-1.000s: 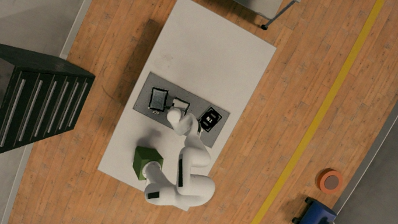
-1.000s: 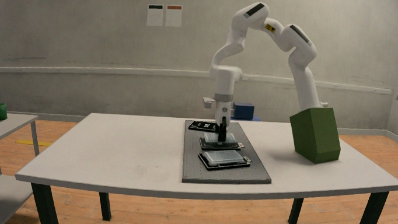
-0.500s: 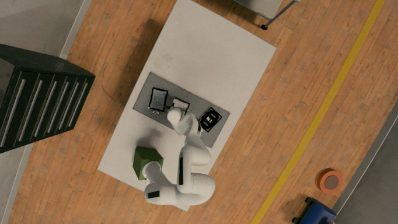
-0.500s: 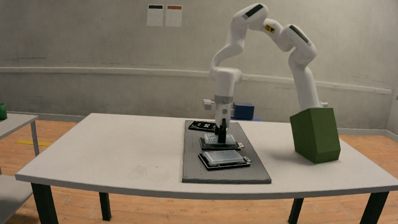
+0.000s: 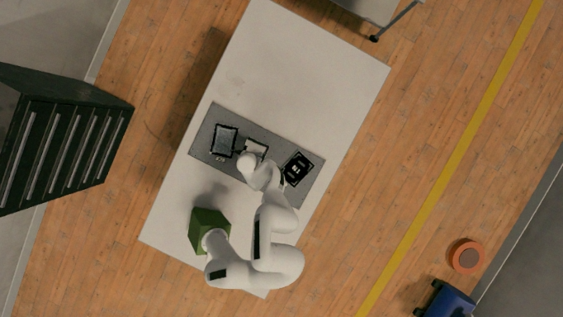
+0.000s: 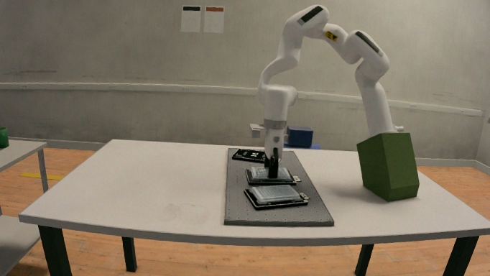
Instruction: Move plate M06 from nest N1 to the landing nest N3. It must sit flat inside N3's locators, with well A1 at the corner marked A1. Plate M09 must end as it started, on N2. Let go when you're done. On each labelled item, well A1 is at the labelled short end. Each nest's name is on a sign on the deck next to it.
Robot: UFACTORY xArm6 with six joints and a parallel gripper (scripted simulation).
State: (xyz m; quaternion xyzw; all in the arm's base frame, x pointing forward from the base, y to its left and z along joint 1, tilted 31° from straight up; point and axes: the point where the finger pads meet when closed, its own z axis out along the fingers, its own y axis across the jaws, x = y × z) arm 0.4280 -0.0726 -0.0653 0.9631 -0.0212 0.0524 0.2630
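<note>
A grey deck on the white table carries three nests in a row. My gripper (image 6: 272,172) points straight down over the middle nest and is shut on a clear well plate (image 6: 269,174), which I take for M06. The plate is level and down at the nest's black frame; I cannot tell whether it is seated. From above, my wrist covers part of this plate. A second plate (image 6: 276,195) lies flat in the near nest and also shows in the overhead view (image 5: 224,140). The far nest (image 6: 249,155) is black and holds no plate (image 5: 297,168). The labels are too small to read.
The arm's green base block (image 6: 389,170) stands on the table to the right of the deck. A second table (image 6: 18,151) stands at the far left, and a black drawer cabinet (image 5: 54,136) stands beside the table in the overhead view.
</note>
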